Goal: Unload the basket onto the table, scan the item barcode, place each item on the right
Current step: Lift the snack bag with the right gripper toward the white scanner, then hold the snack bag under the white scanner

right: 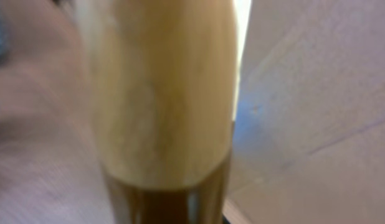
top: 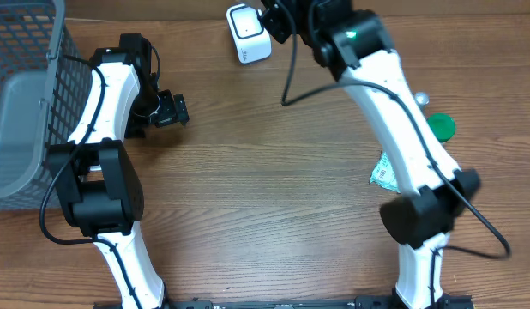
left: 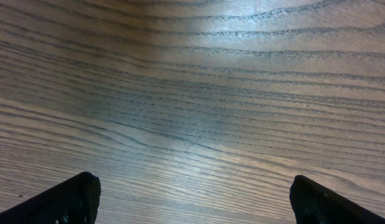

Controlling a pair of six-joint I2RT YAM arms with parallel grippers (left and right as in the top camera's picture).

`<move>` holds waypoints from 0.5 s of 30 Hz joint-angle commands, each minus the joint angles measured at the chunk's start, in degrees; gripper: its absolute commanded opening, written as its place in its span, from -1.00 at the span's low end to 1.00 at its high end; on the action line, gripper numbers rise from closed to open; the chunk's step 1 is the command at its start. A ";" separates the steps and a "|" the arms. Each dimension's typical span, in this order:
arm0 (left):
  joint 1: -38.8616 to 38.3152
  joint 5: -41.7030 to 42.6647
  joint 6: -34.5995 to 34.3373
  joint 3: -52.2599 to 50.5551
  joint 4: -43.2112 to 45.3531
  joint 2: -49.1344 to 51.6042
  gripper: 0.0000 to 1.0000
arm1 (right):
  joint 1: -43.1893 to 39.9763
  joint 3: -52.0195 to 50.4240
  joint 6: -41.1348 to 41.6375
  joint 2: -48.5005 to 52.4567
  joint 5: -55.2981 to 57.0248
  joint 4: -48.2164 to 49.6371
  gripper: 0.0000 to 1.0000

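The right gripper [top: 275,21], clenched on the yellowish item [right: 161,93] just beside the white scanner [top: 248,34], may keep the barcode turned away or too close to be read, while the left gripper [left: 199,202] hangs open.

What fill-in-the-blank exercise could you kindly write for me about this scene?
1. The left hand hangs over bare wood with its jaws ____.
2. The grey basket stands beside the ____ arm.
3. The round lid near the right arm is ____ in colour.
4. The right hand grips a yellowish item beside the ____ scanner.

Missing words: open; left; green; white.
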 commanded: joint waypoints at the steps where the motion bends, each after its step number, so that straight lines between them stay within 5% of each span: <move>1: -0.09 -0.57 -0.39 0.90 0.02 -2.27 0.99 | -0.04 -0.26 -1.33 6.75 5.51 6.58 -0.93; 9: -0.09 -0.57 -0.39 0.90 0.02 -2.27 1.00 | -0.04 -0.26 -1.33 16.46 9.49 21.92 -0.93; 15: -0.09 -0.57 -0.39 0.90 0.02 -2.27 0.99 | 0.02 -0.26 -0.83 18.80 9.27 23.71 -0.93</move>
